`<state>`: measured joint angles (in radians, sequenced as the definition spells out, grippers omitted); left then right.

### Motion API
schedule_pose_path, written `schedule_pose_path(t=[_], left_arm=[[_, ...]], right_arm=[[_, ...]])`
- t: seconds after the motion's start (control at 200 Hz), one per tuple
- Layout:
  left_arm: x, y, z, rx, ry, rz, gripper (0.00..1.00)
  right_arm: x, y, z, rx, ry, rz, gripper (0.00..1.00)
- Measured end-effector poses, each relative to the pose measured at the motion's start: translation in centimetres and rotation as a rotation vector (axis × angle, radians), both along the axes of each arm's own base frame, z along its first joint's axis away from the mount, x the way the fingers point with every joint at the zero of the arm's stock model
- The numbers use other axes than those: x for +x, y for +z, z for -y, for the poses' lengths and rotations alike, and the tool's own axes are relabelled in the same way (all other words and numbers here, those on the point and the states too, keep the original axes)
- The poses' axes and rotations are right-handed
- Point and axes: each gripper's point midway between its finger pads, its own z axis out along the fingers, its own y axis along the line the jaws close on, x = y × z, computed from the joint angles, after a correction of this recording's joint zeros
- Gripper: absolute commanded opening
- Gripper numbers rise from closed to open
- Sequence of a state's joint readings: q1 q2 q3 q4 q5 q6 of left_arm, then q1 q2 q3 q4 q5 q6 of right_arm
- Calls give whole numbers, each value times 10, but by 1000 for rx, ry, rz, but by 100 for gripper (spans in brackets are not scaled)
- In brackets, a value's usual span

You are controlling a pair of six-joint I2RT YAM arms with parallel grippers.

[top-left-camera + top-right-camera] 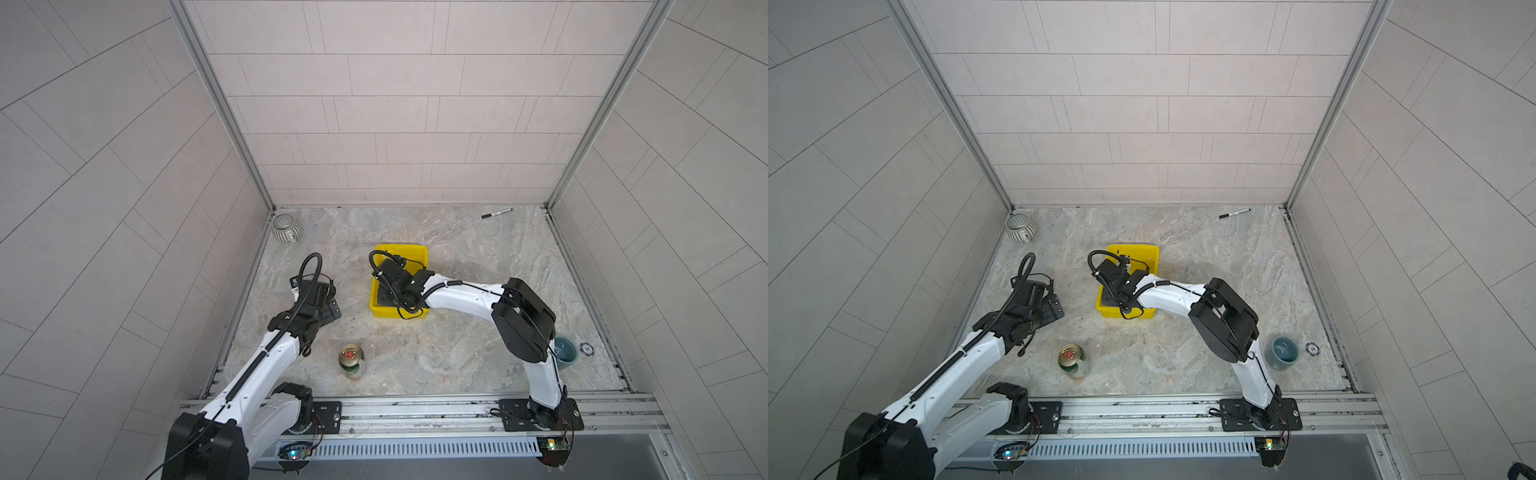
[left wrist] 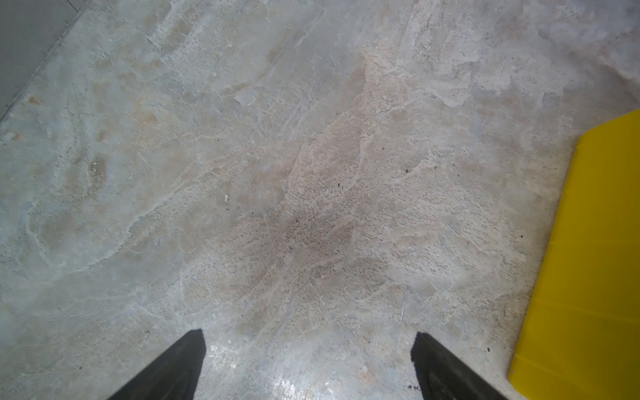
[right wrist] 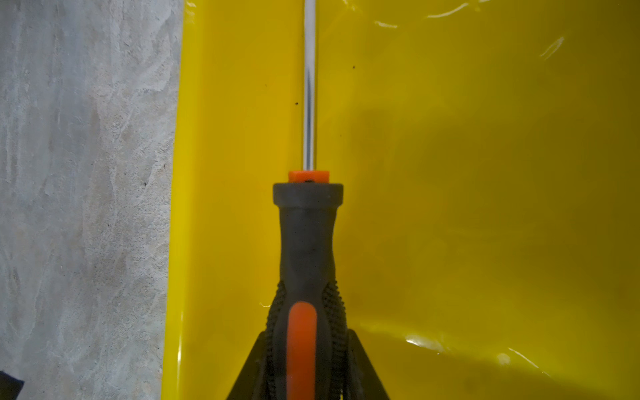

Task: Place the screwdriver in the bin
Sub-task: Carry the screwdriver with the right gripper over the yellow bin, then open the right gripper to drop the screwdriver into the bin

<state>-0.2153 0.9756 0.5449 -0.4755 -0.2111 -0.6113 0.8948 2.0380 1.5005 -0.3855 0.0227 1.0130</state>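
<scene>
1. Screwdriver (image 3: 306,249), slim, with a bright metal shaft and a black rubber handle with an orange collar and inlay, lies lengthwise inside the bright yellow shallow rectangular plastic bin (image 3: 485,166), close to one long wall; I cannot tell whether it touches the bin floor
2. Right hand (image 3: 308,334) pinches the handle, a black finger pressed to each side
3. In both top views the right arm reaches over the bin (image 1: 409,250) (image 1: 1142,250) and hides the tool
4. Left hand (image 2: 308,334) is spread and holds nothing, over the bare marble-patterned desk (image 2: 242,173) beside the bin
5. A black marker pen (image 1: 496,213) lies well apart, near the far right corner
</scene>
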Motion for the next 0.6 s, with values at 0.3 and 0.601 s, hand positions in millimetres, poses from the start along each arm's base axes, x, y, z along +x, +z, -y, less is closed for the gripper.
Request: schedule_pose_path(t=[0.3, 0.601], left_arm=[[0, 0, 0, 0, 1, -1, 100], [0, 0, 0, -2, -1, -1, 100]], right_arm=[[5, 3, -1, 6, 0, 8, 33], [5, 6, 1, -3, 2, 16, 47]])
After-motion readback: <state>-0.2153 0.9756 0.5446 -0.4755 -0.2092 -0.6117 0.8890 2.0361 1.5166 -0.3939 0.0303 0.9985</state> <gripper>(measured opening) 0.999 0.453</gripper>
